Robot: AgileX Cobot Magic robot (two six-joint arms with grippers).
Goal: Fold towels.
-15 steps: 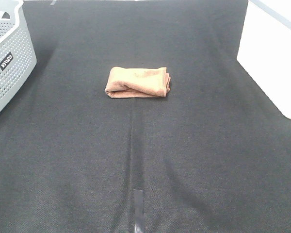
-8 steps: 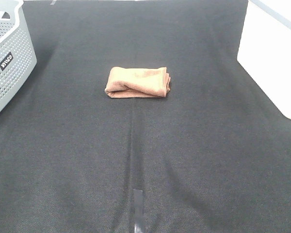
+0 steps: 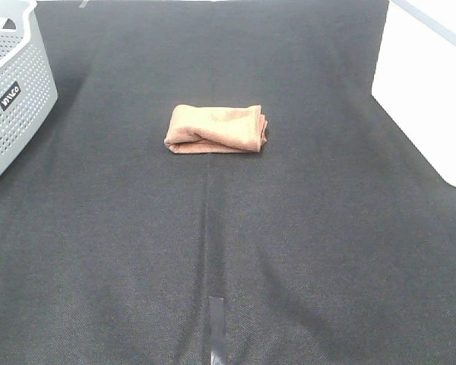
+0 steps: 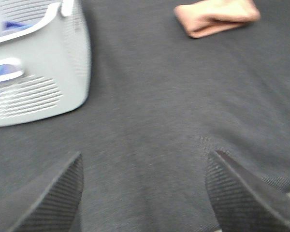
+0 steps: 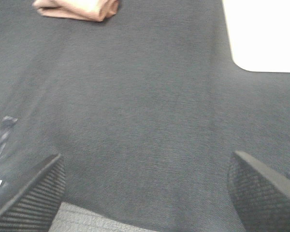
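Note:
The brown towel [image 3: 216, 128] lies folded into a small thick rectangle on the black cloth-covered table [image 3: 228, 251], a little behind the centre. It also shows in the left wrist view [image 4: 216, 17] and in the right wrist view [image 5: 77, 8], far from both grippers. My left gripper [image 4: 145, 193] is open and empty, high over bare black cloth. My right gripper [image 5: 147, 193] is open and empty, also over bare cloth. Neither arm shows in the exterior high view.
A grey perforated plastic basket [image 3: 11, 91] stands at the table's back left and shows in the left wrist view [image 4: 38, 72]. A white surface [image 3: 429, 84] borders the table at the right. A strip of tape [image 3: 216, 327] marks the cloth near the front.

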